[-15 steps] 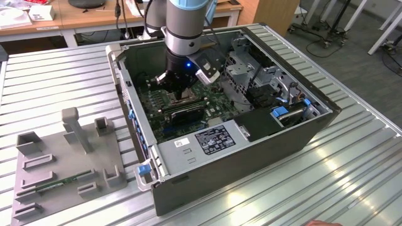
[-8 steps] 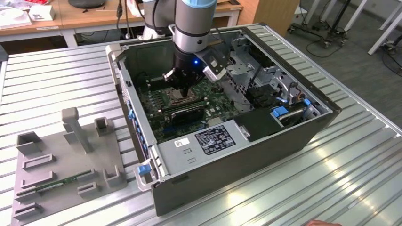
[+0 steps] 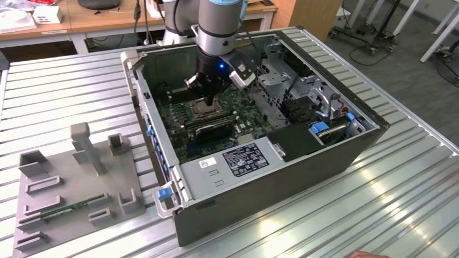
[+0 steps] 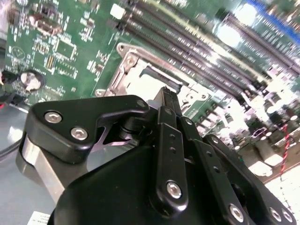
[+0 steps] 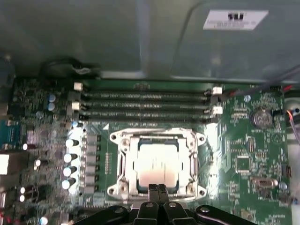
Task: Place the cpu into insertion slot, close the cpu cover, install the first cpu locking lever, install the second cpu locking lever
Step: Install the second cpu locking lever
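Inside an open dark-grey computer case [image 3: 215,215] lying on a ribbed metal table [image 3: 401,183]: black two-finger gripper [image 5: 157,188] low over the green motherboard [image 5: 243,140], fingertips pressed together, nothing between them, at the edge of the square silver-rimmed insertion slot [image 5: 123,161]. Small flat square cpu with dull silver top [image 5: 157,164] seated in that slot, framed by the thin silvery cpu cover [image 5: 154,137] lying down around it. Just beside the slot, four long black memory slots [image 5: 145,105]; on its other side, a row of silver capacitors [image 5: 70,157]. Round coin battery [image 5: 261,117] near the board's edge. Beyond the case, toward the exterior view's left, a grey fixture tray [image 3: 72,183] on the table.
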Motion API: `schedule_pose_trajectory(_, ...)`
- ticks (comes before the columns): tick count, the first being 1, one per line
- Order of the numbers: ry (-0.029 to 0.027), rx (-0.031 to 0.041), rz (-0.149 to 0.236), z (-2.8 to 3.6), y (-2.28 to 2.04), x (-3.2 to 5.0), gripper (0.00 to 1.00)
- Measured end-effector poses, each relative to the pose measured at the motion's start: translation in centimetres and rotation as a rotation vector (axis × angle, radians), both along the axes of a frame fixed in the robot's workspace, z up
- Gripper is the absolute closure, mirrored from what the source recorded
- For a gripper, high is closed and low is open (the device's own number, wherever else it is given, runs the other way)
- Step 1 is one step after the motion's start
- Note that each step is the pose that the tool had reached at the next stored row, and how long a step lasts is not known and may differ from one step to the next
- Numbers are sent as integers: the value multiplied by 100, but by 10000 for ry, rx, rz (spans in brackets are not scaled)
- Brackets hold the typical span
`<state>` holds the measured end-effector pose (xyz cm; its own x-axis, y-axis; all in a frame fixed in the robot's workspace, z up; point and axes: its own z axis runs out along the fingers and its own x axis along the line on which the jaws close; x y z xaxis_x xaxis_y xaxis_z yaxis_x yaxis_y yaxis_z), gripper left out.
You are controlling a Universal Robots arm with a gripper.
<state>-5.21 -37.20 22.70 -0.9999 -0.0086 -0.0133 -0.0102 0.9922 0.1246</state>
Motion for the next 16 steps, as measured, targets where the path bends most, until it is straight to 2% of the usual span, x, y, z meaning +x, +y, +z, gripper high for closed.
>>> schedule_pose_trajectory(3, 0, 1, 0, -2, 59, 0, 89)
schedule_pose_trajectory(6, 0, 1, 0, -3, 89, 0, 89)
schedule_pose_trajectory(16, 0, 1, 0, -3, 103, 0, 89)
